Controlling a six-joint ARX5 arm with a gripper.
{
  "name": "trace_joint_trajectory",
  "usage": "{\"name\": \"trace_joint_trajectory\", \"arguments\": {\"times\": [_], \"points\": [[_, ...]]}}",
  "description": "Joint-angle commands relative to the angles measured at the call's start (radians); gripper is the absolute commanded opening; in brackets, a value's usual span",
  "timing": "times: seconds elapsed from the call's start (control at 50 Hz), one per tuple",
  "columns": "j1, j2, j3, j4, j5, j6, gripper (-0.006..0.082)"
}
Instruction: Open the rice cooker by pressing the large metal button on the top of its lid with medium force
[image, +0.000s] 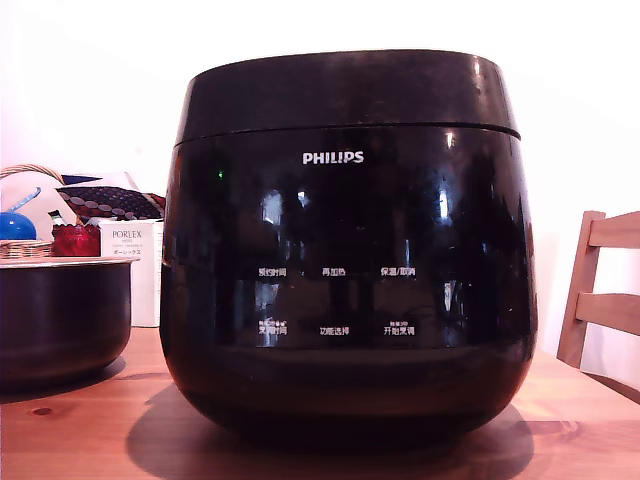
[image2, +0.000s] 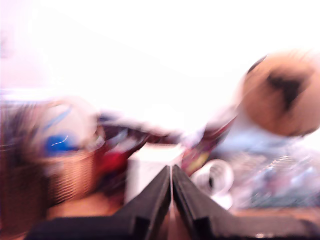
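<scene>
The rice cooker (image: 348, 260) fills the middle of the exterior view: glossy black, rounded, with a white PHILIPS logo and rows of small white labels. Its domed black lid (image: 345, 92) sits down flat on the body. The metal button on top is hidden from this low angle. No arm or gripper shows in the exterior view. In the blurred wrist view my gripper (image2: 171, 172) has its two black fingers (image2: 152, 200) pressed together, with nothing between them. The cooker does not show in the wrist view.
A dark metal pot (image: 62, 320) with a pale rim stands on the wooden table (image: 80, 440) at the exterior view's left. Behind it are a wicker basket (image: 25, 245), a white carton (image: 130, 260) and a red jar (image: 76, 240). A wooden chair (image: 600, 290) stands at the right.
</scene>
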Motion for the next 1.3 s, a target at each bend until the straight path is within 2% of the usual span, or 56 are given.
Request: {"name": "trace_joint_trajectory", "arguments": {"times": [0.0, 0.04, 0.3, 0.64, 0.86, 1.06, 1.18, 1.28], "points": [[0.002, -0.004, 0.014, 0.008, 0.057, -0.053, -0.0019], [0.002, -0.004, 0.030, 0.008, 0.093, -0.086, -0.0019], [-0.015, 0.006, 0.162, -0.071, 0.322, -0.096, -0.0019], [-0.092, 0.132, 0.289, -0.163, 0.489, -0.113, -0.0019], [-0.173, 0.274, 0.340, -0.151, 0.510, -0.105, -0.0019], [-0.306, 0.417, 0.357, -0.065, 0.507, -0.080, -0.0019], [-0.401, 0.498, 0.375, -0.029, 0.460, -0.058, -0.0019], [-0.483, 0.572, 0.407, -0.028, 0.406, 0.010, -0.0019]]}}
